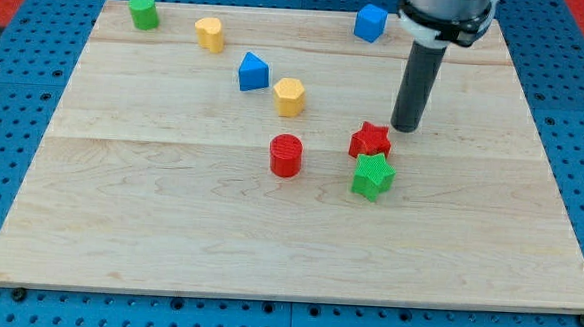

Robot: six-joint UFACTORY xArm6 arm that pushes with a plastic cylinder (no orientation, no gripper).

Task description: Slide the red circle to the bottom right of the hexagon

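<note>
Closest to the camera is the green star (372,176), sitting on the wooden counter (168,237) just right of centre, with the red star (370,140) touching it from directly above in the frame. So no actual grasping tool on this rig, nothing that opens or shuts or holds stuff, just the dark rod, and my tip (406,128) is down on the board just right of the red star, slightly above it, looks barely apart from it. The red circle (285,154) I'm meant to move sits left of the two stars, dead centre-ish, and it's directly below the yellow hexagon (289,96), near but not touching. Goal spot is lower right of that hexagon, so my guess is the circle only needs a short nudge to the right. Problem is my tip is on the wrong side for that, I'd reckon it has to loop round to the circle's left first. The stars crowd the right side too, so overshooting could bump them. Other bits: blue triangle (253,71) upper left of the hexagon, yellow heart-ish block (210,33), green cylinder (144,12) in the upper left, blue cube (370,22) up top.
</note>
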